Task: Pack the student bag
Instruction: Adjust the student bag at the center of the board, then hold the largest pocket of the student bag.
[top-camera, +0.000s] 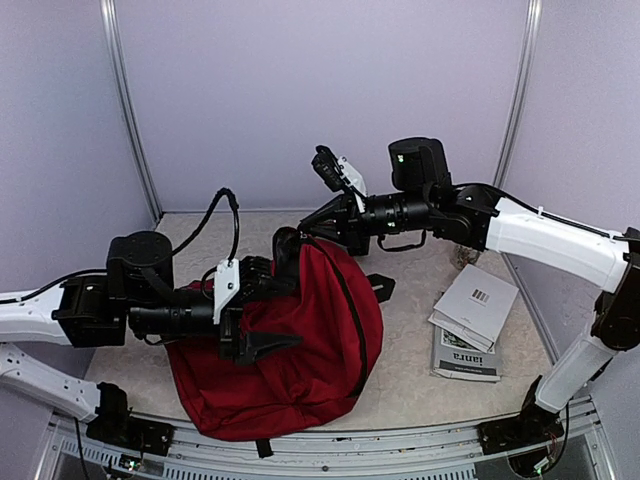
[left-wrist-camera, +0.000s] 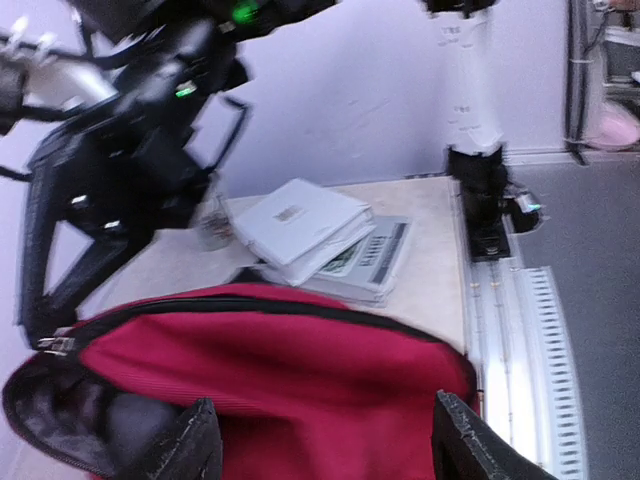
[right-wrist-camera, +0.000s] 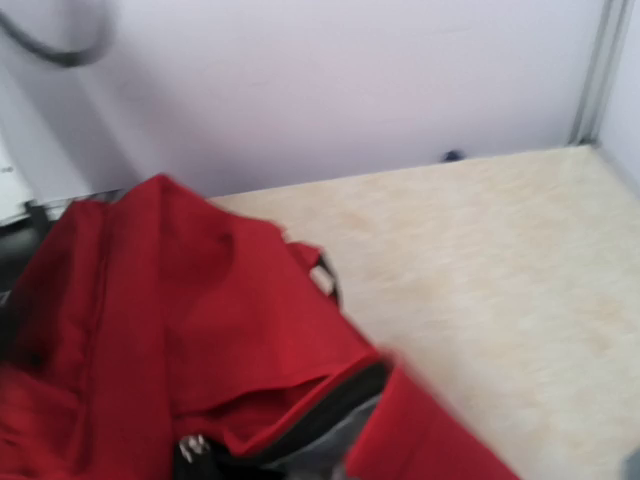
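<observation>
Your left fingers (left-wrist-camera: 187, 446) are standing apart (bottom of the frame) over the bag (top-camera: 300, 345); your right fingers (top-camera: 318, 226) are pinching its top edge, centre frame.

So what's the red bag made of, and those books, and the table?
The bag looks like soft matte cloth: it slumps and creases. The books look like paper, with printed covers and thin page edges. The table looks hard and smooth, mottled beige, perhaps laminate; I cannot tell.

Robot lab enclosure: plain lilac wall panels (top-camera: 320, 90), aluminium frame posts (top-camera: 128, 110), beige tabletop (top-camera: 410, 365).
</observation>
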